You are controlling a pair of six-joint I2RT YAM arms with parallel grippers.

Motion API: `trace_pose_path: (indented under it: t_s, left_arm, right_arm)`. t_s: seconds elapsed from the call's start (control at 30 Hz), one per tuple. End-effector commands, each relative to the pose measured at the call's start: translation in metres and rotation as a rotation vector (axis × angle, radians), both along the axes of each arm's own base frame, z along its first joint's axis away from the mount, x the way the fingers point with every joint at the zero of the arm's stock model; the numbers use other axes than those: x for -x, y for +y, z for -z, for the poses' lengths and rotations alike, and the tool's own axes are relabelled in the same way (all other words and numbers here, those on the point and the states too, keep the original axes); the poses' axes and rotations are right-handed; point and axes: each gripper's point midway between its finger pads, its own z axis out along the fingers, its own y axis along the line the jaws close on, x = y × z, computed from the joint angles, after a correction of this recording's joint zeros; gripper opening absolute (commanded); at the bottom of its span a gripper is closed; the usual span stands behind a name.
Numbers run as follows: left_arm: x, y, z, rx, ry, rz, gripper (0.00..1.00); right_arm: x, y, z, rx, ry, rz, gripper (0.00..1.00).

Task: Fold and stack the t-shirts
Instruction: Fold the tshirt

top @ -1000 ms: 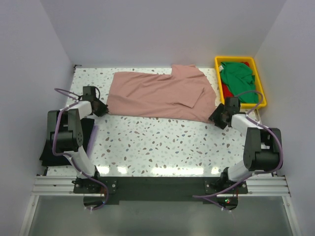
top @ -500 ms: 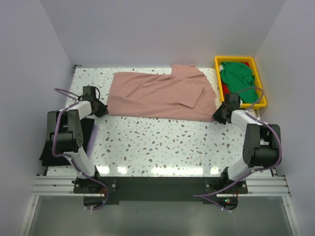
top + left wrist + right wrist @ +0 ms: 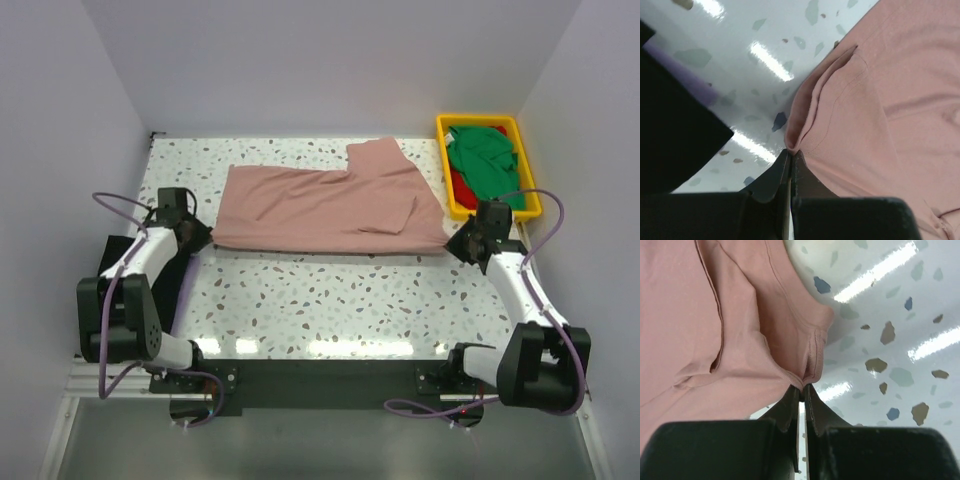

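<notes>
The dusty pink t-shirt (image 3: pixel 325 205) lies spread across the middle of the speckled table. My left gripper (image 3: pixel 203 237) is shut on its near left corner; the left wrist view shows the pink t-shirt (image 3: pixel 880 115) bunched at the closed tips of the left gripper (image 3: pixel 790 154). My right gripper (image 3: pixel 455 245) is shut on the near right corner, and the right wrist view shows the pink hem (image 3: pixel 812 357) pinched at the right gripper (image 3: pixel 803 387). A green t-shirt (image 3: pixel 484 160) lies over a red one (image 3: pixel 460 183) in the tray. A black t-shirt (image 3: pixel 170 280) lies at the left edge.
The yellow plastic tray (image 3: pixel 446 160) stands at the back right corner. White walls close the table in on the left, back and right. Bare speckled tabletop (image 3: pixel 330 295) runs between the pink t-shirt and the arm bases.
Both grippers have closed on the near corners of the pink t-shirt. Its near edge now runs straight and taut between them, and both arms have swung outward.
</notes>
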Motion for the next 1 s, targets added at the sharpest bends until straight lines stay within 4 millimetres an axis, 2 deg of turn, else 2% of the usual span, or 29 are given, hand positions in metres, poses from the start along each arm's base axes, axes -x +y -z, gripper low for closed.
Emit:
trace_pose_path:
  t_s: [0.0, 0.13, 0.17, 0.27, 0.33, 0.37, 0.43, 0.47, 0.5, 0.6, 0.7, 0.77, 0.8, 0.87, 0.9, 0.97]
  left_arm:
    - [0.023, 0.012, -0.001, -0.051, 0.017, -0.056, 0.0]
    - [0.048, 0.012, 0.004, -0.061, 0.016, -0.068, 0.0]
    - [0.058, 0.012, 0.012, -0.063, 0.034, -0.074, 0.0]
    - [0.067, 0.012, 0.014, -0.063, 0.02, -0.082, 0.0]
    - [0.073, 0.011, 0.017, -0.064, 0.023, -0.083, 0.0]
    - [0.074, 0.012, 0.018, -0.067, 0.025, -0.078, 0.0]
    - [0.072, 0.011, 0.013, -0.07, 0.007, -0.063, 0.09]
    - [0.068, 0.01, 0.009, -0.074, -0.012, -0.044, 0.14]
    - [0.064, 0.009, 0.003, -0.074, -0.034, -0.03, 0.28]
    - [0.05, 0.005, -0.02, -0.076, -0.121, 0.022, 0.49]
    - [0.037, 0.004, -0.041, -0.097, -0.169, 0.069, 0.54]
    - [0.03, 0.001, -0.046, -0.096, -0.177, 0.112, 0.54]
    - [0.025, -0.001, -0.052, -0.095, -0.192, 0.128, 0.54]
    - [0.018, -0.01, -0.054, -0.066, -0.214, 0.179, 0.54]
    - [0.016, -0.014, -0.056, -0.056, -0.224, 0.198, 0.54]
    - [0.011, -0.023, -0.057, -0.036, -0.24, 0.246, 0.53]
  right_arm:
    - [0.028, -0.004, 0.003, 0.013, 0.042, 0.001, 0.01]
    - [0.048, -0.001, 0.006, -0.026, 0.056, -0.012, 0.02]
    - [0.057, -0.001, 0.009, -0.046, 0.061, 0.003, 0.02]
    - [0.067, 0.008, 0.014, -0.105, 0.059, 0.007, 0.06]
    - [0.07, 0.011, 0.014, -0.117, 0.051, 0.006, 0.13]
    - [0.072, 0.01, 0.015, -0.113, 0.055, 0.004, 0.23]
    - [0.071, 0.01, 0.011, -0.103, 0.051, -0.01, 0.33]
    - [0.067, 0.011, 0.006, -0.101, 0.037, -0.03, 0.42]
    - [0.062, 0.016, -0.001, -0.101, 0.004, -0.093, 0.45]
    - [0.048, 0.024, -0.025, -0.089, -0.085, -0.179, 0.5]
    - [0.034, 0.038, -0.039, -0.008, -0.131, -0.25, 0.54]
    - [0.021, 0.051, -0.047, 0.049, -0.14, -0.288, 0.53]
    - [0.017, 0.068, -0.037, 0.061, -0.106, -0.336, 0.53]
    - [0.002, 0.082, -0.037, 0.04, -0.123, -0.348, 0.52]
    - [-0.002, 0.093, -0.023, 0.032, -0.082, -0.376, 0.51]
    - [-0.012, 0.1, -0.018, 0.05, -0.078, -0.376, 0.51]
